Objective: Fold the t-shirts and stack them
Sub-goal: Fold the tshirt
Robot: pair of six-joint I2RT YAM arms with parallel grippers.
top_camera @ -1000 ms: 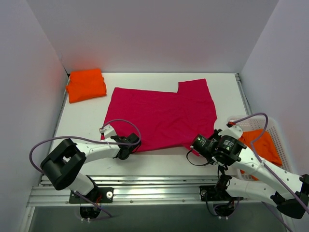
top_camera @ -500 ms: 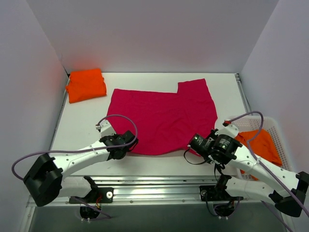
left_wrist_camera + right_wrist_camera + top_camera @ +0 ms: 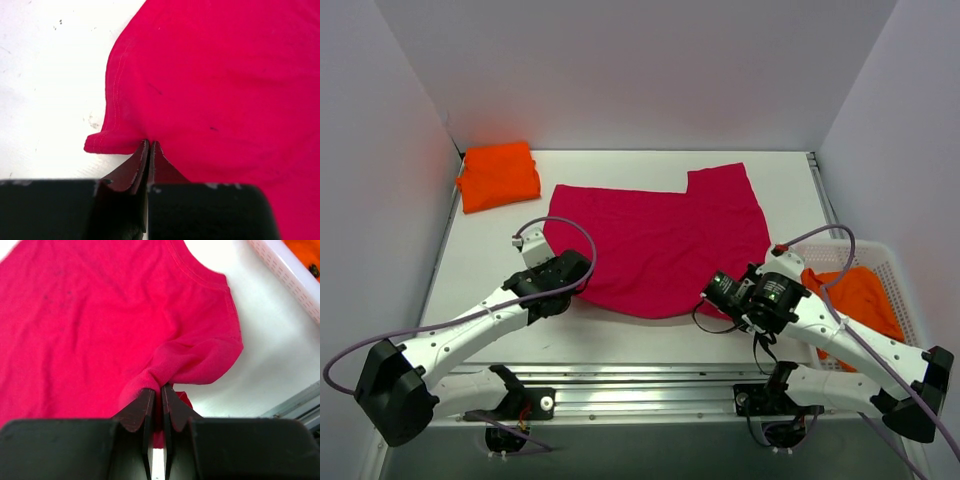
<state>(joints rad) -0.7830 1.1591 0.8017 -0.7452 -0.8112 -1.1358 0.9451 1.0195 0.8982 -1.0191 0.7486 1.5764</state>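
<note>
A crimson-pink t-shirt [image 3: 660,240] lies spread across the middle of the table. My left gripper [image 3: 584,272] is shut on its near left hem [image 3: 120,141], with the jaws pressed together on the cloth edge. At the shirt's near right corner my right gripper [image 3: 710,293] is shut on a bunched fold of the cloth [image 3: 185,362], which lifts off the table. A folded bright orange t-shirt [image 3: 498,176] rests at the back left corner. Another orange t-shirt [image 3: 860,298] lies crumpled in the basket on the right.
The white mesh basket [image 3: 896,268] stands off the table's right edge; its wall [image 3: 287,277] shows in the right wrist view. White walls close in the left, back and right. A metal rail [image 3: 640,385] runs along the near edge.
The left gripper has shut on the pink shirt's near left hem. The left arm has moved slightly toward the back left.
</note>
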